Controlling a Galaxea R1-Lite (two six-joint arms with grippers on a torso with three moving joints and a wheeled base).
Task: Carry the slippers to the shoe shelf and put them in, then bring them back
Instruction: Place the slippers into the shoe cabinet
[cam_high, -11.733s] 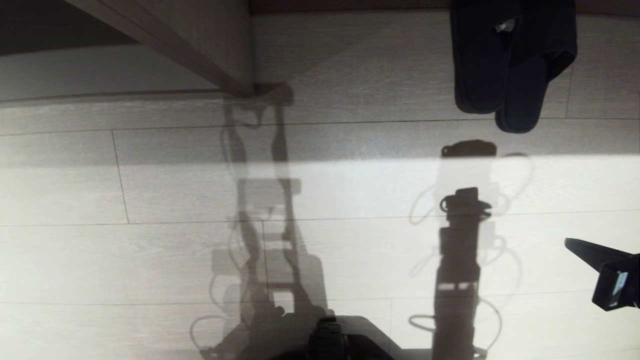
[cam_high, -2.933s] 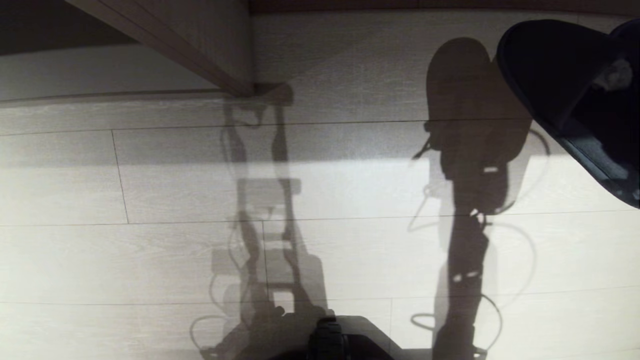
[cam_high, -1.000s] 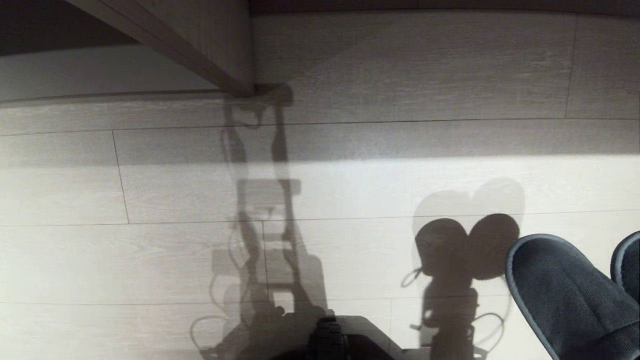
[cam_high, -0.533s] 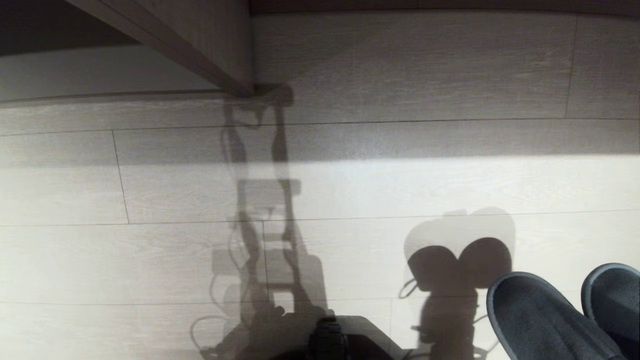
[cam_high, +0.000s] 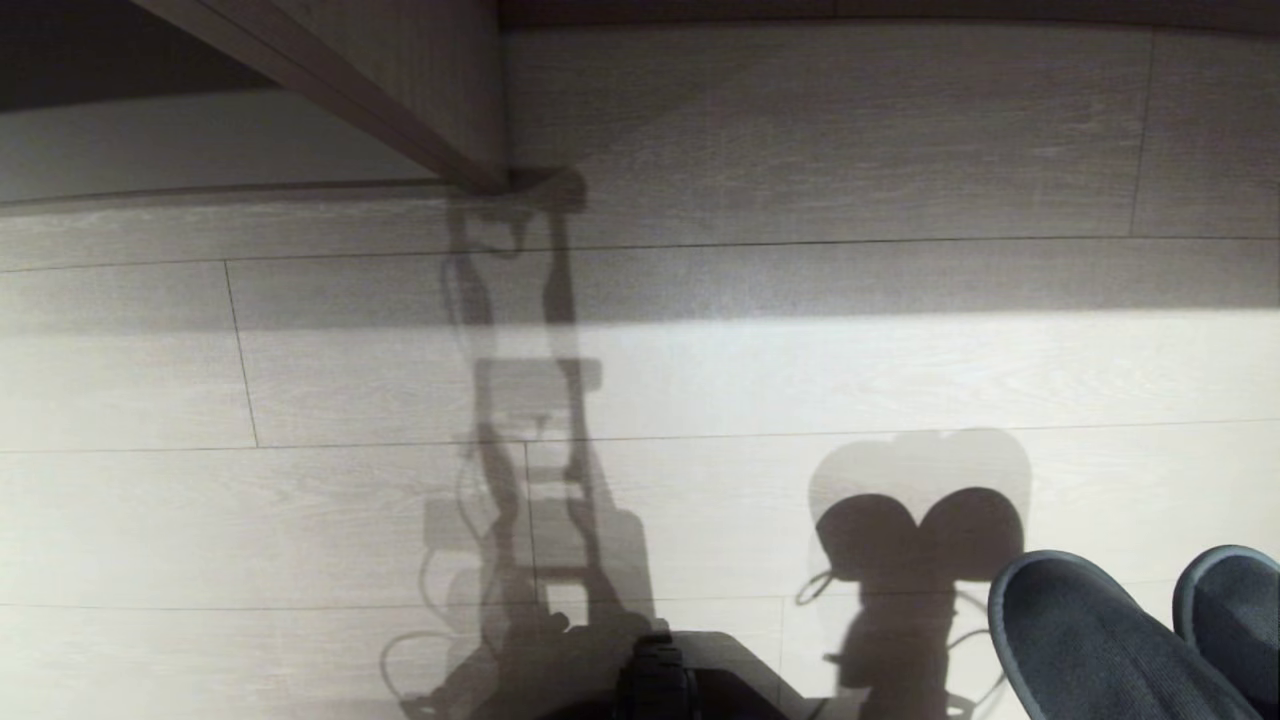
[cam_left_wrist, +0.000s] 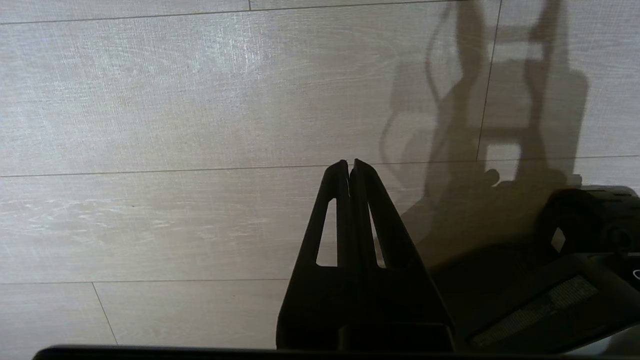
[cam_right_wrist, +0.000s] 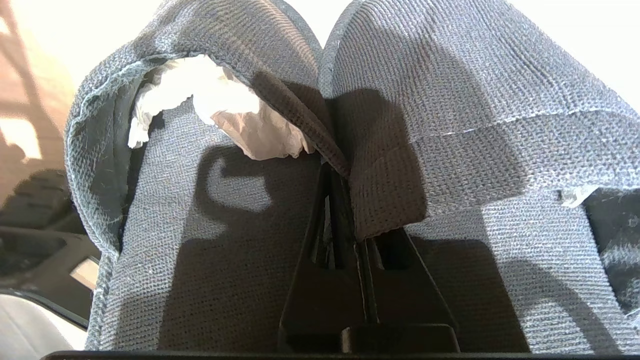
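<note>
The right gripper (cam_right_wrist: 345, 175) is clenched on the inner edges of both slippers (cam_right_wrist: 400, 125) above the floor (cam_high: 700, 380), while the left gripper (cam_left_wrist: 350, 164) hangs closed and empty.

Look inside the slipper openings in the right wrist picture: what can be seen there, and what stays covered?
Crumpled pale paper fills one opening of the slippers. The other opening shows only a pale scrap at its edge. The right end effector, shut on the inner edges, hides the rest.
</note>
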